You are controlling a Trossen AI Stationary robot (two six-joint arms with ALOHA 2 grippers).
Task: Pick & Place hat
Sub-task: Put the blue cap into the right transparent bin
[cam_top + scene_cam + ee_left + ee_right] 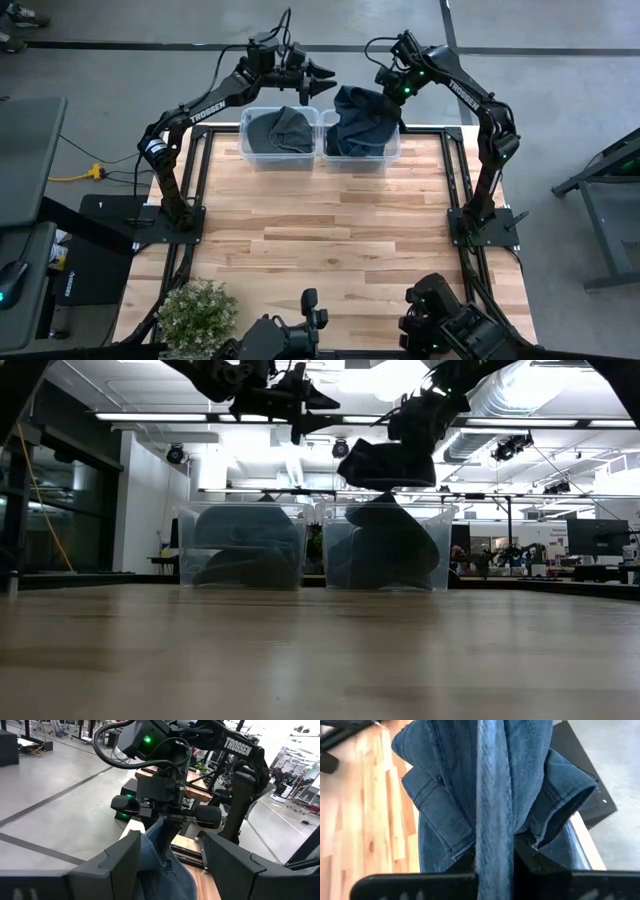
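denim hat (490,795), clear plastic bins (278,155)

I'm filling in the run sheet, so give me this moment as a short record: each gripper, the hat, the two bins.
right gripper: shut on blue denim hat, holding it lifted over the right bin
left gripper: open, empty, raised above the gap between the bins
left bin: clear plastic, dark grey hats inside
right bin: clear plastic, more blue denim hats inside
table: wooden, bins side by side at its far edge
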